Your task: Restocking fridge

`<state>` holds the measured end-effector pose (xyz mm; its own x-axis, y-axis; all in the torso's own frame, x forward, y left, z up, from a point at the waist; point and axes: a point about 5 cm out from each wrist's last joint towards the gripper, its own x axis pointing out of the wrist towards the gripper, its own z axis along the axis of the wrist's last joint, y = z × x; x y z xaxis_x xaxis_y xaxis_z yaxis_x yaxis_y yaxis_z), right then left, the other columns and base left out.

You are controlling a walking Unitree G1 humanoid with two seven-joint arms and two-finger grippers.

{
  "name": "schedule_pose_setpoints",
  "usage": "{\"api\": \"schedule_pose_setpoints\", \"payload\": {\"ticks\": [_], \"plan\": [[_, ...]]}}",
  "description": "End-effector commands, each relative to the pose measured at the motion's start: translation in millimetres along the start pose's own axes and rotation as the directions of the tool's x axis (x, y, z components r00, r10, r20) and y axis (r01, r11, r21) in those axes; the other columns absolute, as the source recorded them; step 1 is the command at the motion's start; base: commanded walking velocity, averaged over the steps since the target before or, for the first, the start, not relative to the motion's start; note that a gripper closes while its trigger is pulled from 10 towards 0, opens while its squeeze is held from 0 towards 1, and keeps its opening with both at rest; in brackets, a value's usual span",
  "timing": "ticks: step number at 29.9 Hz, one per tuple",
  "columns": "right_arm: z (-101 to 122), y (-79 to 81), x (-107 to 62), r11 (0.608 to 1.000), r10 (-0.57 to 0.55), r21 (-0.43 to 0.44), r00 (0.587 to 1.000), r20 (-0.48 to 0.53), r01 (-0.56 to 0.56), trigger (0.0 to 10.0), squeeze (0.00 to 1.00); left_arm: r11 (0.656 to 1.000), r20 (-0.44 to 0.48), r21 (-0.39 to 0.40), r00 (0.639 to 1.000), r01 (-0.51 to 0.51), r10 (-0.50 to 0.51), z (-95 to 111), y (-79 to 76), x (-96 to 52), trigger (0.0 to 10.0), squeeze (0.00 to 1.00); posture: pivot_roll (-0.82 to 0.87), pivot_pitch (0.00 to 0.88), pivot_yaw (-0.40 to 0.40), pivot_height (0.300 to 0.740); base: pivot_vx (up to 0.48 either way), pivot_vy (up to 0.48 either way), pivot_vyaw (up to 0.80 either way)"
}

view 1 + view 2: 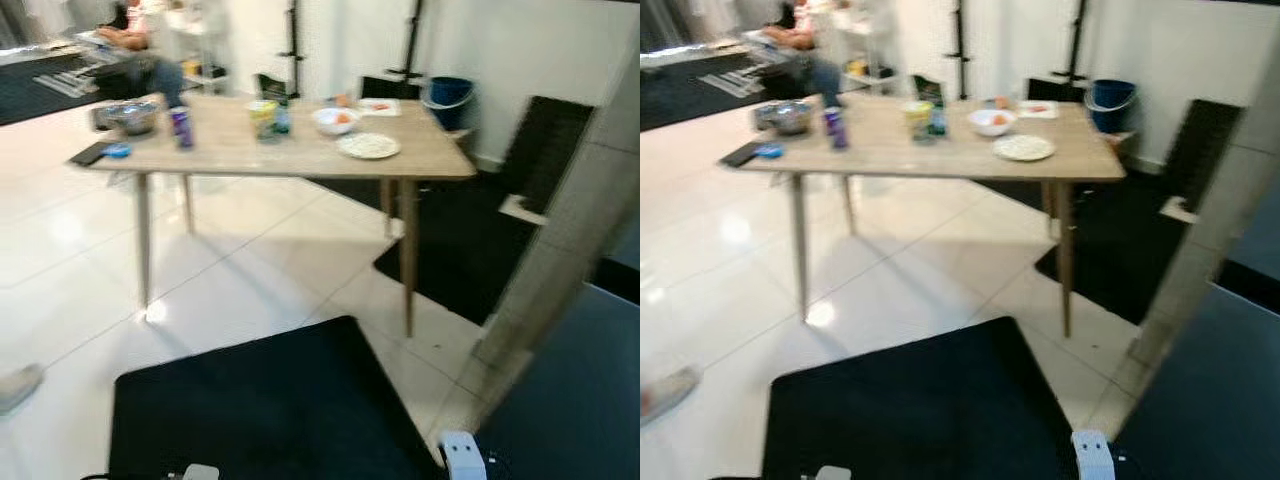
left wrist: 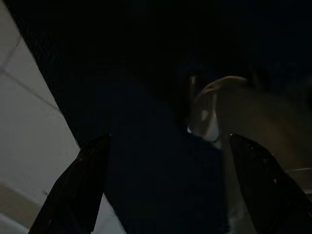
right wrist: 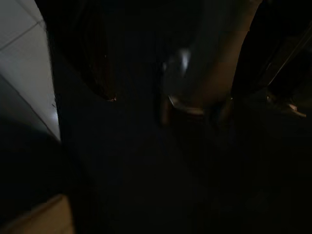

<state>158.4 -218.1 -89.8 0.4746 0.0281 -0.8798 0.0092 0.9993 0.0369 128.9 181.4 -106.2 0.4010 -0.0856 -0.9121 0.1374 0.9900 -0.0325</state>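
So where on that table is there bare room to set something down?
On the wooden table, the near strip between the purple can and the white plate is bare. The far edge is crowded: bowl, yellow-lidded container, foil dish.

Blurry wooden table (image 1: pixel 290 150), white tiles (image 1: pixel 240 290), black mat (image 1: pixel 270 410)

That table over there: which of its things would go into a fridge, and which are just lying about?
Likely for the fridge:
white bowl of food
plate of food
yellow-lidded tub
purple can

Just lying about:
dark phone-like slab
blue bucket
black mat
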Motion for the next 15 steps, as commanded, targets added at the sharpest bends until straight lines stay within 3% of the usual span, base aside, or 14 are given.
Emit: {"api": "schedule_pose_setpoints", "payload": {"ticks": [1,12,15], "plan": [[4.3,1.5,0.7,1.0,0.005,-0.009,1.0,0.01,-0.005,10.0,0.0,1.0,-0.013,0.015,1.0,-0.004,0.005,-2.9,2.6,-0.8,10.0,0.0,-0.01,0.0,-0.004,0.74,0.0,0.0,0.79],[6.4,1.1,0.8,1.0,0.007,-0.021,1.0,0.012,-0.007,10.0,0.0,1.0,-0.011,0.019,1.0,0.002,-0.002,-0.7,2.1,-0.4,10.0,0.0,-0.01,0.0,-0.005,0.74,0.0,0.0,0.78],[8.2,1.0,1.0,0.999,0.001,-0.032,1.0,0.016,-0.001,10.0,0.0,1.0,-0.01,0.02,1.0,0.002,-0.002,0.2,2.5,-0.4,10.0,0.0,-0.01,0.0,-0.005,0.74,0.0,0.0,0.0]]}}
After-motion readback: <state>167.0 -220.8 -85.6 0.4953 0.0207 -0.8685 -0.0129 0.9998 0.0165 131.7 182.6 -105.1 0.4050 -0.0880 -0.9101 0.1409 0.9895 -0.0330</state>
